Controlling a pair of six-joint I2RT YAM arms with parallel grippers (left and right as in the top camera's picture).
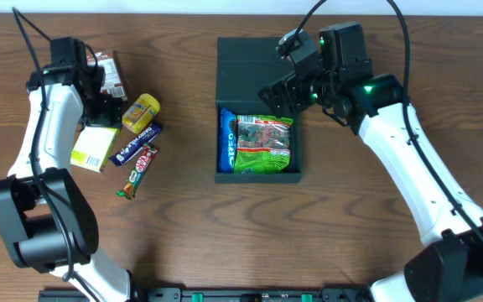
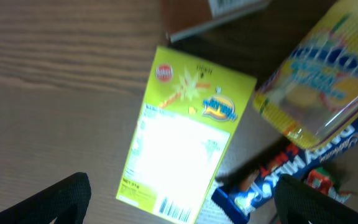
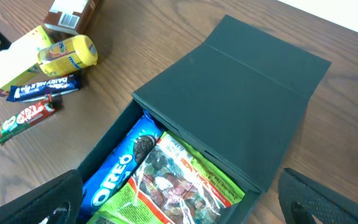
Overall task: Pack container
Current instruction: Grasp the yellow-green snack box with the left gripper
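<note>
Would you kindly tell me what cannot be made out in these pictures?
Brown packet: overhead, partly under the left arm; left wrist view crops it at the top edge.
Yellow box print: left wrist, blurred, unreadable.
Container floor: overhead and right wrist, covered by the Oreo pack and green bag.

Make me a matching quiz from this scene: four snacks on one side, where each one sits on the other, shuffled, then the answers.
1. Oreo pack
2. green packet
3. yellow box
4. brown packet

A. On the table, topmost in the overhead view
B. In the container, on the side nearest the loose snacks
C. On the table, furthest from the container
D. In the container, on the side away from the loose snacks

Pairs: 1-B, 2-D, 3-C, 4-A
</note>
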